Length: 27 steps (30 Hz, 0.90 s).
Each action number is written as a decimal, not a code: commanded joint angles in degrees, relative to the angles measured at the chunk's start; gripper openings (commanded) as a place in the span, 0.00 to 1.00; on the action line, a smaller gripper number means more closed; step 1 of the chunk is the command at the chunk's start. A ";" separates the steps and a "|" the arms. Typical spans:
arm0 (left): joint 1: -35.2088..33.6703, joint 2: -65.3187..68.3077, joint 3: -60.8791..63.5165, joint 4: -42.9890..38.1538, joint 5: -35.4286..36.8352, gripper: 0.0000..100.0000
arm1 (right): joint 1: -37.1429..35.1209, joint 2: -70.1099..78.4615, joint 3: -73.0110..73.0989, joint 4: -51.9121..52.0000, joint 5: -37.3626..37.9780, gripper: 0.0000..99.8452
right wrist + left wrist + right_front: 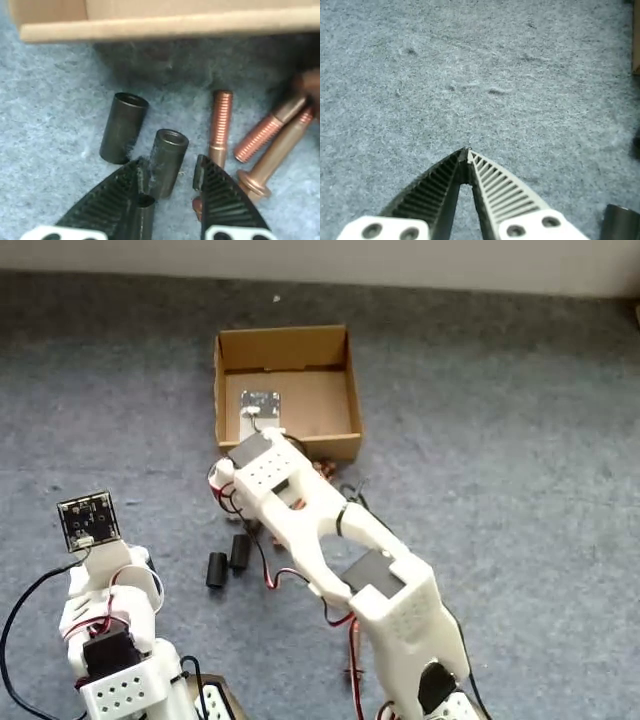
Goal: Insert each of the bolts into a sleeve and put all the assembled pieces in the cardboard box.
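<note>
In the right wrist view my right gripper (170, 169) stands open low over the carpet, its fingers either side of a black sleeve (168, 159) lying there. A second black sleeve (123, 128) lies beside it. Three copper bolts (220, 125) (269, 129) (278, 156) lie close by, in front of the cardboard box wall (165, 25). From above, the cardboard box (230, 365) is at the back and two sleeves (216, 570) (238, 552) lie beside the right arm (330, 530). My left gripper (466, 153) is shut and empty over bare carpet, with a dark sleeve end (621, 223) at the view's edge.
Grey carpet covers the table. The left arm (105, 630) sits at the front left, away from the parts. Red and black cables (268, 575) trail along the right arm near the sleeves. Open carpet lies to the right of the box.
</note>
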 commanded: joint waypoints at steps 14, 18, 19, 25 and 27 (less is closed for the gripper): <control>-0.84 -0.57 1.10 -1.14 -0.26 0.01 | 0.48 0.84 -7.08 5.05 6.68 0.00; -0.84 -0.57 1.10 -1.23 -0.26 0.01 | 0.31 -2.42 -7.25 9.27 6.77 0.00; -0.84 -0.57 1.10 -1.23 -0.26 0.01 | 0.31 -4.09 -7.08 10.24 6.77 0.00; -0.84 -0.57 1.10 -2.02 -0.26 0.01 | 1.71 -15.60 -4.88 15.25 8.26 0.00; -0.84 -0.57 1.10 -2.02 -0.26 0.01 | 2.77 -20.26 -3.65 16.13 9.58 0.00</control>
